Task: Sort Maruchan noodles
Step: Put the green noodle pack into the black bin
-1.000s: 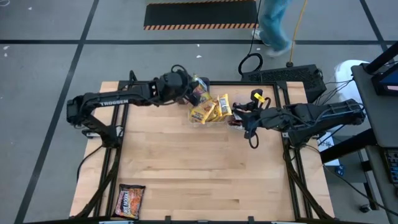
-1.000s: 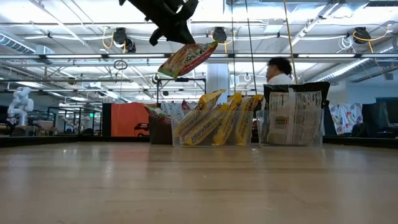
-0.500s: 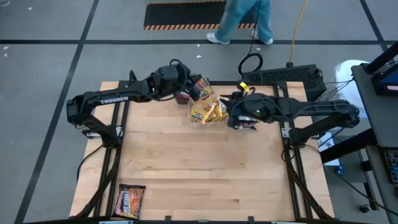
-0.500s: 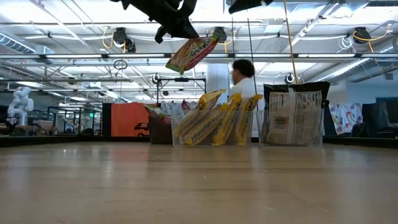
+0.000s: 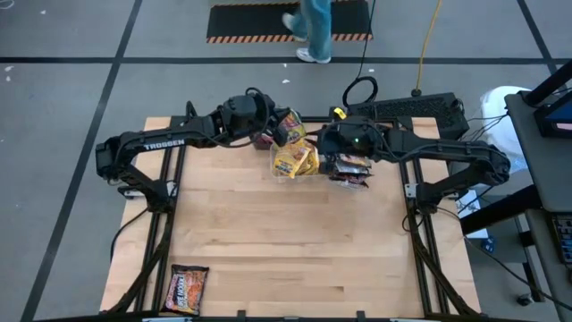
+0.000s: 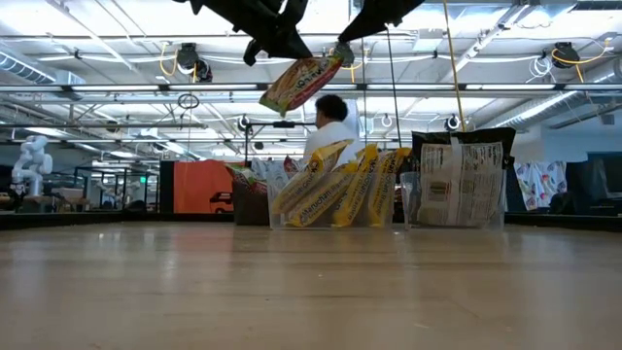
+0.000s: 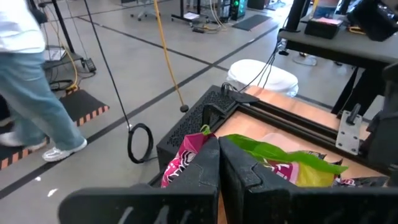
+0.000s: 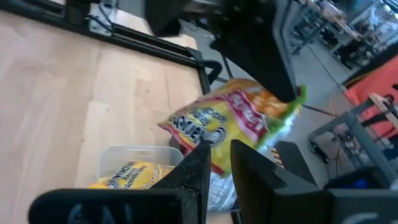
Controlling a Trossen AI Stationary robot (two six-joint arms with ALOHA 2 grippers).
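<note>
My left gripper point(image 5: 275, 130) hangs high over the table's far edge, shut on a green-edged yellow and orange noodle packet point(image 6: 299, 83). The packet is above the tubs. My right gripper point(image 5: 325, 148) is just to the right of it, pointing at it. In the right wrist view its fingers point(image 8: 200, 158) stand a little apart in front of the packet's lower edge point(image 8: 205, 134), with nothing between them. I cannot tell whether they touch it. Yellow packets point(image 5: 295, 161) stand on edge in a clear tub. A dark packet point(image 5: 186, 289) lies flat at the near left corner. My left gripper pinches the packet's green edge point(image 7: 249, 149) between its two fingers, coming nearly level from the table's left. The packet is lifted clear and hangs slanted below the fingers point(image 6: 282, 49), one end lower than the other.
The clear tub of yellow packets point(image 6: 330, 190) stands at the far middle. A tub of dark packets point(image 6: 457, 180) is to its right and a dark box point(image 6: 251, 199) to its left. A person point(image 5: 313, 27) walks beyond the far edge. Bare wood lies toward the near edge.
My right gripper has swung from beside the tub of dark packets toward the table's left and far edge, and now stands next to the held packet. The packet stays lifted in my left gripper. The person behind the table has walked toward the left.
</note>
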